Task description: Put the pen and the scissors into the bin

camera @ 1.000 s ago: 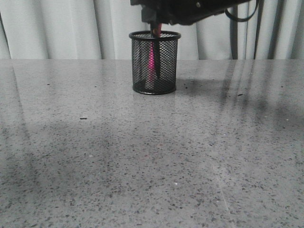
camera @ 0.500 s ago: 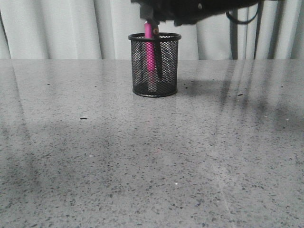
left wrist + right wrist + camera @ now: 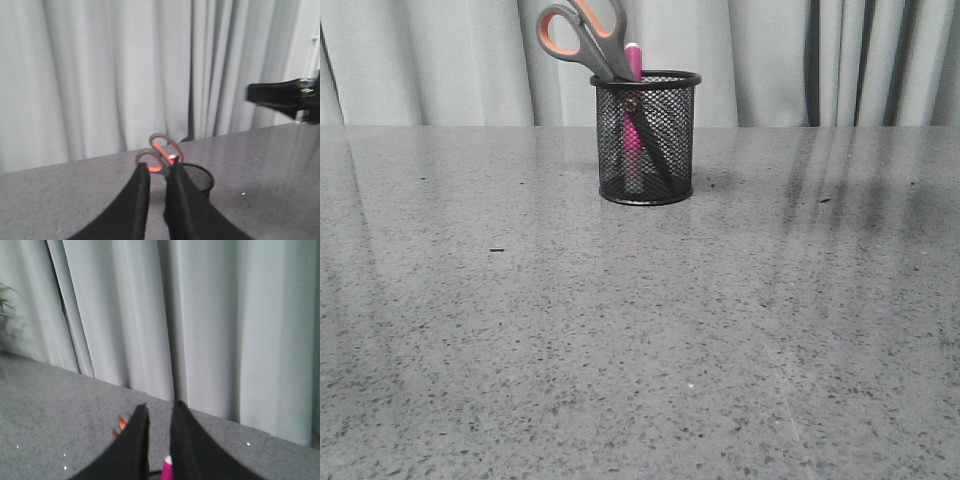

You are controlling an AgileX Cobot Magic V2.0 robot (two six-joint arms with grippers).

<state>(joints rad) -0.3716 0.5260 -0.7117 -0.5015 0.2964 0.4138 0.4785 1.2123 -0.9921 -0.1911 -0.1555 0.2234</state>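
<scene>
The black mesh bin (image 3: pixel 647 138) stands at the table's far middle. The scissors (image 3: pixel 582 35) stand in it blades down, their grey-and-orange handles leaning left over the rim. The pink pen (image 3: pixel 633 62) stands in the bin beside them, its top above the rim. Neither gripper shows in the front view. In the left wrist view my left gripper (image 3: pixel 159 167) is slightly open and empty, held above the scissors (image 3: pixel 160 150) and the bin (image 3: pixel 197 177). In the right wrist view my right gripper (image 3: pixel 161 407) is slightly open and empty above the pen (image 3: pixel 167 471); an orange bit of the scissors (image 3: pixel 121 425) shows.
Grey speckled table (image 3: pixel 640 330) with pale curtains (image 3: pixel 440 60) behind it. The right arm's gripper (image 3: pixel 280 95) shows as a dark wedge in the left wrist view, high above the table.
The arm that hung over the bin has lifted out of the front view. The scissors' handles now show above the rim. The pen stays upright in the bin.
</scene>
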